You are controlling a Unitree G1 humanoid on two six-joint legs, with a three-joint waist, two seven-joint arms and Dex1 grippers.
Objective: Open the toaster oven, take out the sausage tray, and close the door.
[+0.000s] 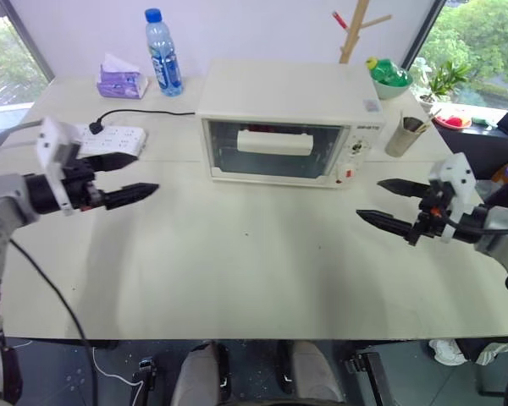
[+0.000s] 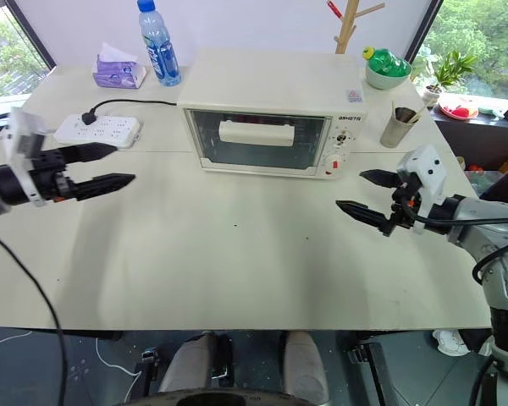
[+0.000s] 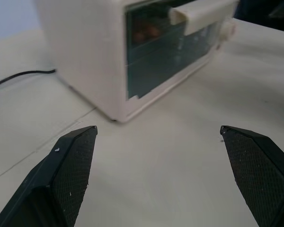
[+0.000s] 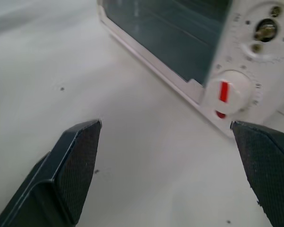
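- The left gripper [image 1: 135, 179] hovers above the table [image 1: 237, 271] with its two black fingers spread wide and nothing between them; it points inward, toward the middle of the table.
- The right gripper [image 1: 385, 203] mirrors it on the other side, fingers likewise spread and empty, aimed inward and a little down.
- The toaster oven [image 1: 288, 123] stands ahead of both grippers and between them, farther back on the table, well apart from either set of fingertips.
- The door [image 1: 271, 150] is shut, its glass facing the robot. The white bar handle [image 1: 274, 141] runs crosswise near the top of the glass, so its long axis lies side to side, roughly parallel to the line between the two grippers.
- From the left gripper, the handle lies forward and to the right; from the right gripper, forward and to the left. The handle sits left of the oven's centre, so neither arm looks clearly nearer, and I judge either could reach it.
- The right gripper faces the knob panel; the lower knob [image 4: 226, 92] with its red mark sits just ahead of it in the right wrist view.
- Through the glass in the left wrist view, reddish-brown shapes [image 3: 146, 33] show inside, probably the sausages; the sausage tray itself is too dim to make out.
- Opening has not yet begun; the first move should be to get over the bar and pull it outward and down.
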